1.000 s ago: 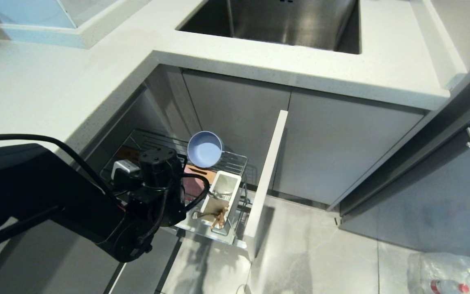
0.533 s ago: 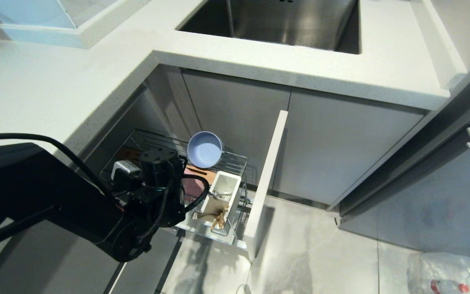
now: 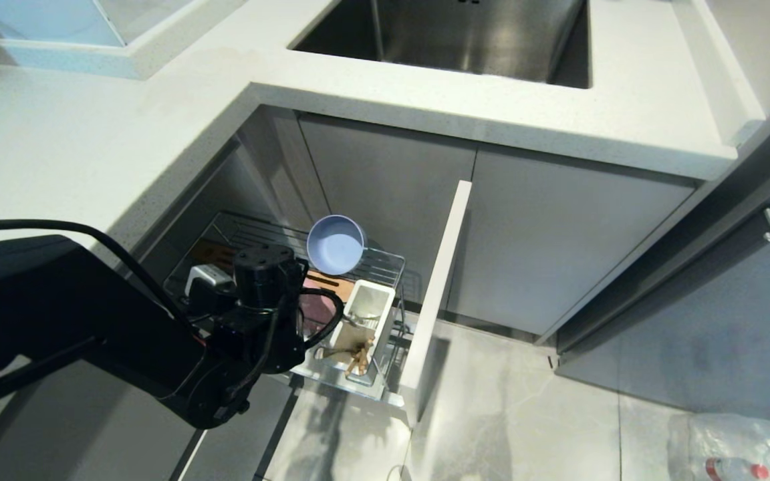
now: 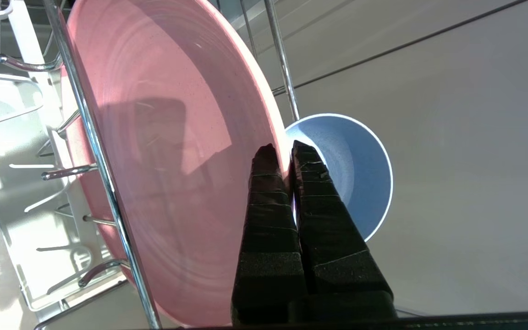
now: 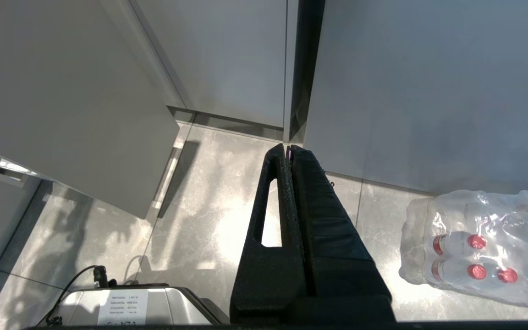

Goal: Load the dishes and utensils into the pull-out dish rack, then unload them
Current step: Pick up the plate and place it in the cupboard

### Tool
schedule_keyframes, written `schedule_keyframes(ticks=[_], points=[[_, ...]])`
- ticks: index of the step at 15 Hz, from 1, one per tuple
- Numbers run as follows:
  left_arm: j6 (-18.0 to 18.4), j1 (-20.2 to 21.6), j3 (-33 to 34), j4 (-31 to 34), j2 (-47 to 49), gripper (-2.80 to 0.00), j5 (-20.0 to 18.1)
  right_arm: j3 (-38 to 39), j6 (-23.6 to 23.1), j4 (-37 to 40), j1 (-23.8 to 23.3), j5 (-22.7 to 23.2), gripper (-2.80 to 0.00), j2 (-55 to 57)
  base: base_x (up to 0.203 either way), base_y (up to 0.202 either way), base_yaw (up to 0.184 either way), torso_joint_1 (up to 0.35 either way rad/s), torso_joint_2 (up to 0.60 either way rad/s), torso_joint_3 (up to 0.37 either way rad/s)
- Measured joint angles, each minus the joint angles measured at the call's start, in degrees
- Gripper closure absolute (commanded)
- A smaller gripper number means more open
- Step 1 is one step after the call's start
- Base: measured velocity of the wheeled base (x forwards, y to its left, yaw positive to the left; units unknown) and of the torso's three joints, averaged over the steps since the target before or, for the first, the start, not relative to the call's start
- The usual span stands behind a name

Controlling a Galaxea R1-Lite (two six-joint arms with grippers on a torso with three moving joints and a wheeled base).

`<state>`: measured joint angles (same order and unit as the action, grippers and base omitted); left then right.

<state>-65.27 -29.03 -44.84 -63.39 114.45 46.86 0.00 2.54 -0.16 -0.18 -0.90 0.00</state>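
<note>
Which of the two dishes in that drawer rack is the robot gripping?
The pink plate: the left gripper pinches its rim. The blue-grey bowl behind is untouched.

- The pull-out dish rack (image 3: 358, 321) stands drawn out below the overhanging counter (image 3: 124, 153), which roofs its far left part.
- Its grey front panel (image 3: 435, 294) walls the right side; beyond it the floor (image 3: 512, 414) lies open.
- The pink plate (image 4: 167, 151) stands on edge between chrome prongs (image 4: 94, 151), leaving narrow slots.
- The left claw (image 4: 287, 151), pinched on the plate's rim, and its arm fill the near left approach.
- The blue-grey bowl (image 3: 336, 244) blocks the far end; the white utensil cup (image 3: 365, 321) and chopsticks (image 3: 358, 361) crowd the right.
</note>
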Motion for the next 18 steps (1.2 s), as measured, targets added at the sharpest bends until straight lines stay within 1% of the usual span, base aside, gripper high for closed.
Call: schedule_keyframes(ticks=[18], points=[[0.4, -0.1, 0.0, 0.3, 0.5, 0.0, 0.2, 0.0, 0.0, 0.0, 0.0, 0.0, 0.0, 0.0, 0.0, 0.0, 0.0, 0.0, 0.0, 0.0]])
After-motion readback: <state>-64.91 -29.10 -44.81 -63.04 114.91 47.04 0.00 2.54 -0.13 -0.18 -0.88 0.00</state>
